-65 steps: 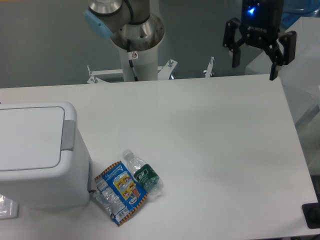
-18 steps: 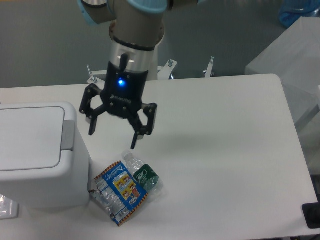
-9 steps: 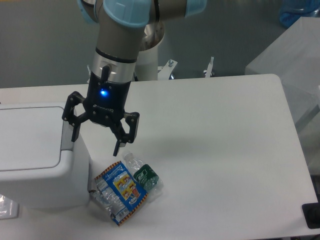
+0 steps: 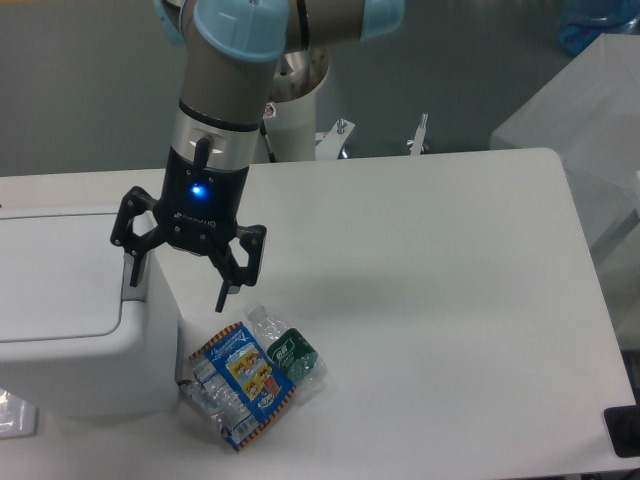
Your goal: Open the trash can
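- The trash can [image 4: 70, 320] sits at the left edge of the table [image 4: 430, 300], running out of view on the left; its flat lid [image 4: 55, 275] is down.
- A grey push-strip [image 4: 135, 280] runs along the lid's right top edge.
- The gripper [image 4: 180, 268] hangs over the can's right edge with its 2 fingers spread wide and nothing between them.
- One finger [image 4: 130, 262] is over the grey strip; whether it touches cannot be told. The other finger [image 4: 232, 280] is out past the can's right wall, above bare tabletop.
- A blue light glows on the gripper body.
- Just beside the can's lower right corner lie a snack wrapper [image 4: 240, 382] and a crushed bottle [image 4: 288, 352] with a green label, touching each other; the wrapper lies close to the can's base.
- Right of these 2 things the tabletop is open as far as its right and front edges.
- The robot base [image 4: 290, 110] stands behind the table's far edge.
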`<action>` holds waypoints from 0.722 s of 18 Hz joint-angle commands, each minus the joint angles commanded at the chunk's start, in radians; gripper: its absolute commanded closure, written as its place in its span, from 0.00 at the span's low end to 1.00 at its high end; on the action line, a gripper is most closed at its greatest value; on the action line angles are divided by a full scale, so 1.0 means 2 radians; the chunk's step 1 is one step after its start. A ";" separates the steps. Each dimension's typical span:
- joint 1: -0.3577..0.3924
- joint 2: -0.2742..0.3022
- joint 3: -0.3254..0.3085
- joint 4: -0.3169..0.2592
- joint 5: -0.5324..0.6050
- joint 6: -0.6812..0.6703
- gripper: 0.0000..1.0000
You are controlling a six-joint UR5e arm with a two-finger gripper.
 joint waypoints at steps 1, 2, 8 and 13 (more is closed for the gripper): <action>-0.001 0.000 -0.003 0.002 0.000 0.000 0.00; -0.004 0.000 -0.005 0.002 0.001 0.000 0.00; -0.006 0.000 -0.009 0.002 0.002 -0.001 0.00; -0.006 0.002 -0.012 0.002 0.001 0.005 0.00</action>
